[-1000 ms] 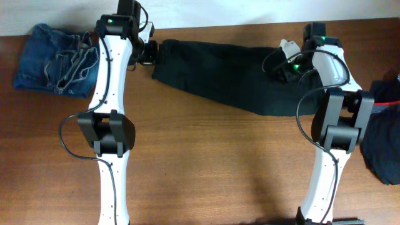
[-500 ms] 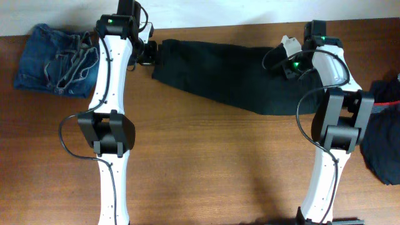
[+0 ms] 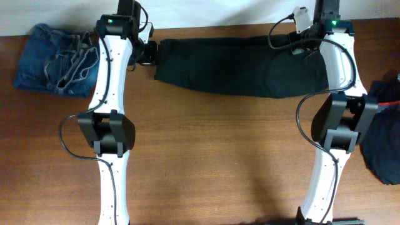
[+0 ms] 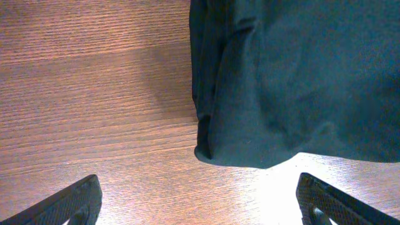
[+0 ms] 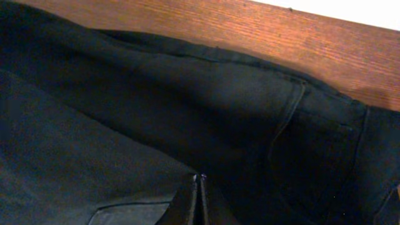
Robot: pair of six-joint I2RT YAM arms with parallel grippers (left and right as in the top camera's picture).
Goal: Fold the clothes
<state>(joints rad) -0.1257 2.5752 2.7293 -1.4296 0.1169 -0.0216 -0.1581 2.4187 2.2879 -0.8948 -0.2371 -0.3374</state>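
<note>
The black trousers [image 3: 237,65] lie stretched in a long band along the far side of the table. My right gripper [image 3: 310,41] is at their right end. In the right wrist view its fingers meet at a point [image 5: 200,182], shut on the black trousers [image 5: 156,94], with dark cloth all around them. My left gripper [image 3: 149,54] hovers just off the trousers' left end. In the left wrist view it stands wide open [image 4: 200,209] over bare wood, with the trousers' rounded corner [image 4: 294,81] just ahead of it.
Folded faded blue jeans [image 3: 56,59] sit at the far left corner. A dark garment with a reddish band [image 3: 384,134] lies at the right edge. The table's back edge [image 3: 219,27] runs just behind the trousers, against a white wall.
The right gripper shut on the trousers' right end and drew it toward the far edge, straightening the band. The left arm has stayed still.
</note>
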